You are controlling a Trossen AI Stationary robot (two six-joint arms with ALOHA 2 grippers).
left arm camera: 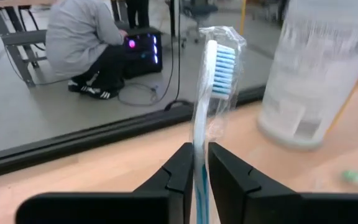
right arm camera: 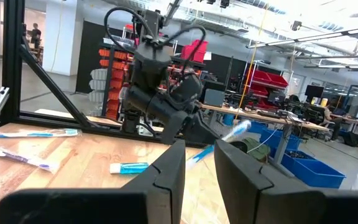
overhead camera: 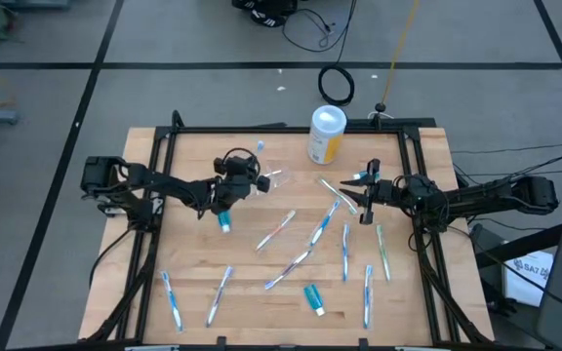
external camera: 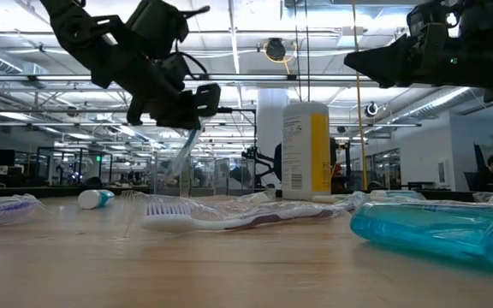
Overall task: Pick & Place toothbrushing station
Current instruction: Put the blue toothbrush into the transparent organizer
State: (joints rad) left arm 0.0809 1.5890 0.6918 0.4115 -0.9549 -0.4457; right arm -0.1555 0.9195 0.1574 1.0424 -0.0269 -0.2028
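- Wooden tabletop (overhead camera: pixel 261 268) lay scattered with wrapped toothbrushes.
- We saw the left gripper (left arm camera: pixel 200 163) pinching a wrapped toothbrush (left arm camera: pixel 211 81), lifted above the table's middle.
- Right gripper (right arm camera: pixel 199 167) hovered slightly parted, empty, beside the yellow canister (overhead camera: pixel 326 135).

Toothbrush (left arm camera: pixel 202 124) handle hidden between left pincer (left arm camera: pixel 197 163) fingers; canister (left arm camera: pixel 319 68) blurred, cut off.

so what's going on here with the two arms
The left gripper is holding a wrapped blue toothbrush upright above the table, near the yellow canister. The right gripper hangs empty over the table's right side. More toothbrushes, like one in the middle, and toothpaste tubes lie scattered on the table.
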